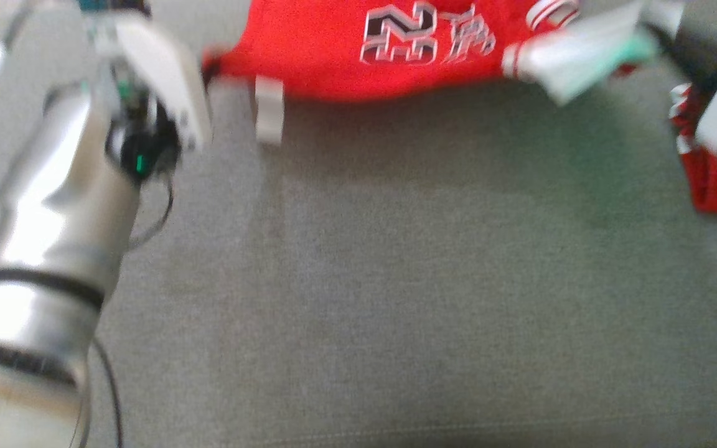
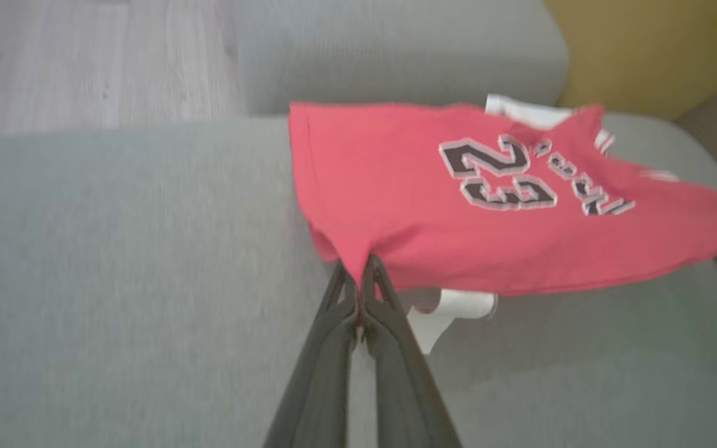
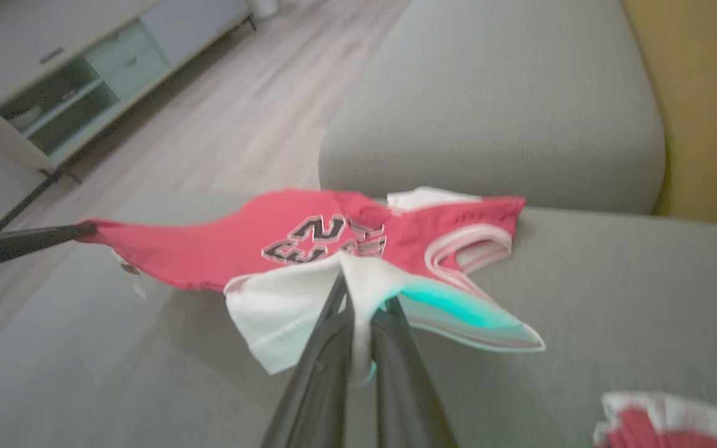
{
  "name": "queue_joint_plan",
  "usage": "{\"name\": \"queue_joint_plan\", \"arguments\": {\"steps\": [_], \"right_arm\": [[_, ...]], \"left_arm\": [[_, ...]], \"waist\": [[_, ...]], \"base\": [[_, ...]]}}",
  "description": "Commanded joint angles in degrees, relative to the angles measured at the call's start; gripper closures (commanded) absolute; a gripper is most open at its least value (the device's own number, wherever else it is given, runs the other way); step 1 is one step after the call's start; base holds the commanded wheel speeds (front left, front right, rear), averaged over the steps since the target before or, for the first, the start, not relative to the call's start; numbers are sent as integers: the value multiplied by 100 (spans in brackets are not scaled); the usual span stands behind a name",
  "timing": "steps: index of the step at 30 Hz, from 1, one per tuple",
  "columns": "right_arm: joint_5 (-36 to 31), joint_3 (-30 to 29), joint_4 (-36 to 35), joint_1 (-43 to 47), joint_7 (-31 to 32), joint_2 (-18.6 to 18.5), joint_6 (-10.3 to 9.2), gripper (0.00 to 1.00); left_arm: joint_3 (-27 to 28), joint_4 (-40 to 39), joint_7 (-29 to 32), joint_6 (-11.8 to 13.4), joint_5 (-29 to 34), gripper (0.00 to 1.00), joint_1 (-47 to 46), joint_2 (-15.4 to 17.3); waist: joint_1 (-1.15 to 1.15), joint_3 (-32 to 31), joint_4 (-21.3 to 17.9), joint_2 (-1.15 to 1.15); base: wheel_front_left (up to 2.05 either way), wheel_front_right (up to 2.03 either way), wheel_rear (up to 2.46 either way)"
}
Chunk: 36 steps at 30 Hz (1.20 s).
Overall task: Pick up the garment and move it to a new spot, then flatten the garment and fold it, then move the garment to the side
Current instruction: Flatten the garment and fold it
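The garment (image 1: pixel 333 56) is a red jersey with a black-and-white 23 on it, stretched out in the air above the grey sofa seat (image 1: pixel 396 280). In the left wrist view my left gripper (image 2: pixel 358 283) is shut on the hem corner of the garment (image 2: pixel 408 205). A white tag (image 2: pixel 452 311) hangs below that corner. In the right wrist view my right gripper (image 3: pixel 358 292) is shut on a white fold of the garment (image 3: pixel 221 249) near an armhole. My left gripper (image 3: pixel 88 229) also shows there, holding the far corner. The pictures are blurred.
A second red and white cloth (image 1: pixel 716 180) lies on the sofa at the right. The sofa's armrest (image 3: pixel 489 106) rises behind the garment, with a yellow wall (image 2: pixel 645 43) beyond. Wood floor (image 2: pixel 84 56) and a low cabinet (image 3: pixel 84 74) lie past the sofa's edge.
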Motion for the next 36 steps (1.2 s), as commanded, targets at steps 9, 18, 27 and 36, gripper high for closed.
{"name": "queue_joint_plan", "arguments": {"steps": [9,18,27,36], "right_arm": [[522,530,-742,1433,1069,-830,39,100],[899,970,-1715,2635,1649,-1587,39,100],[1252,973,-2141,2851,2170,-2050,39,100],[1762,658,-1897,2225,2714,-1983,39,100]], "left_arm": [[-481,-1901,956,-33,-825,100,1626,1248],[-576,-3826,1736,495,-1348,100,3404,2041],[-521,-5165,2403,1001,-1715,100,4000,2621],[-484,-5235,3069,1054,-1812,100,3267,2666]], "waist": [[0,-1075,-116,0],[0,-1332,-107,0],[0,-1219,-54,0],[0,-774,1,0]], "base": [[0,0,0],[0,0,0],[0,0,0],[0,0,0]]}}
